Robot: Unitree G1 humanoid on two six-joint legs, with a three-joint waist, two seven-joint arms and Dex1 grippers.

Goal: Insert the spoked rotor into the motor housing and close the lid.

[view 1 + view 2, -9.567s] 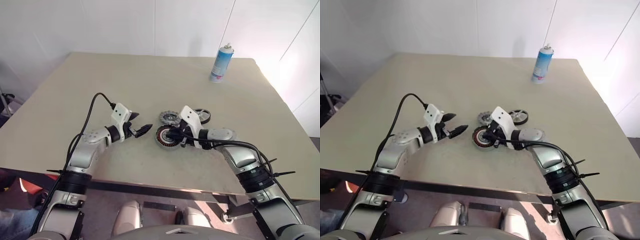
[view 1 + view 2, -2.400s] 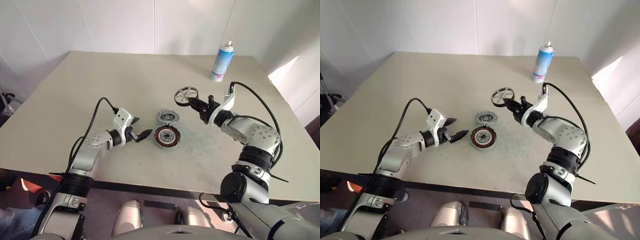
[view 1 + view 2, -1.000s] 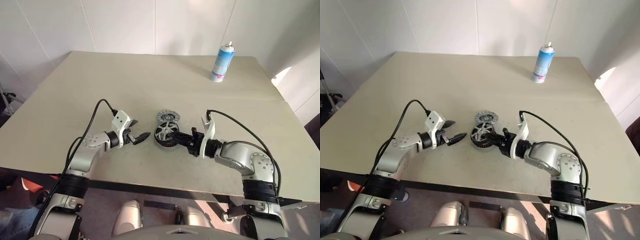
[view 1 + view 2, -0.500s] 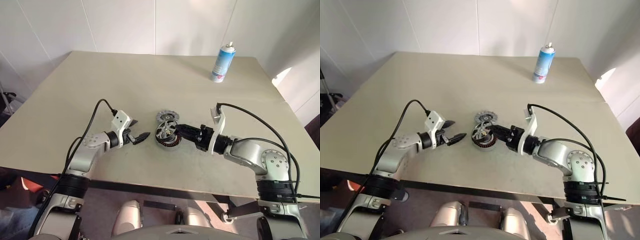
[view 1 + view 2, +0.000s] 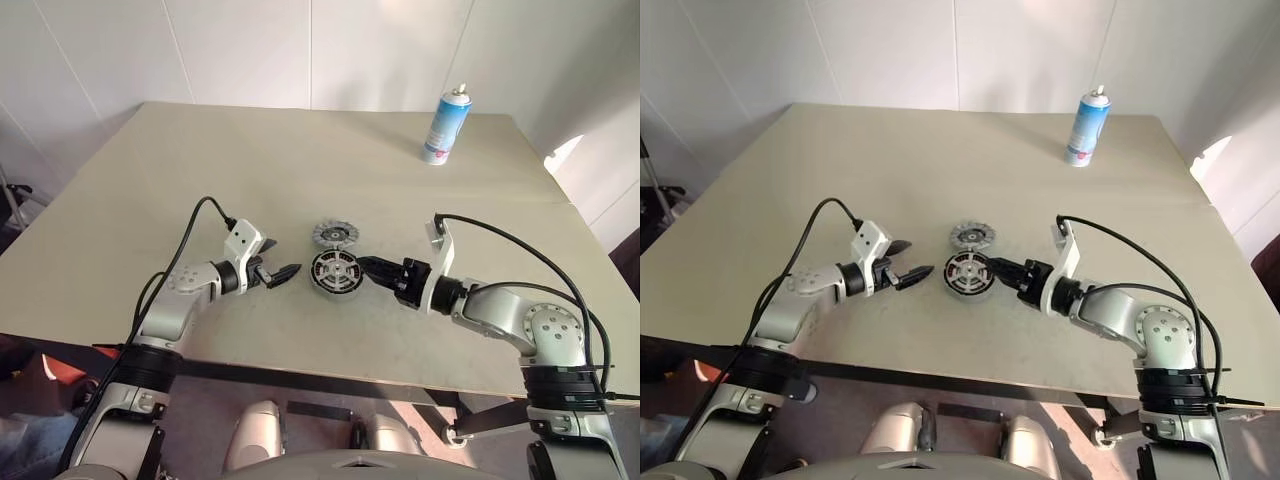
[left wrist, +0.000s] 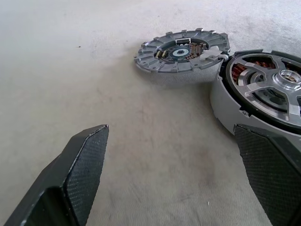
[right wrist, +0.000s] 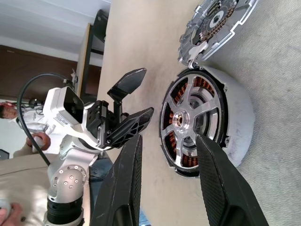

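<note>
The spoked rotor lies flat inside the motor housing, its silver spokes over the copper windings. The lid, a ribbed grey disc, rests on the table just behind the housing and touches its rim. My right gripper is open at the housing's right side, with nothing between its fingers. My left gripper is open at the housing's left side, a short gap away. In the left wrist view the lid and the housing wall lie just beyond the fingertips.
A blue and white spray can stands at the far right of the beige table. A person sits beyond the table's left side in the right wrist view.
My right gripper has let go of the rotor, which was tilted over the housing and now lies flat in it. That gripper has drawn back to the right. The left arm kept still.
</note>
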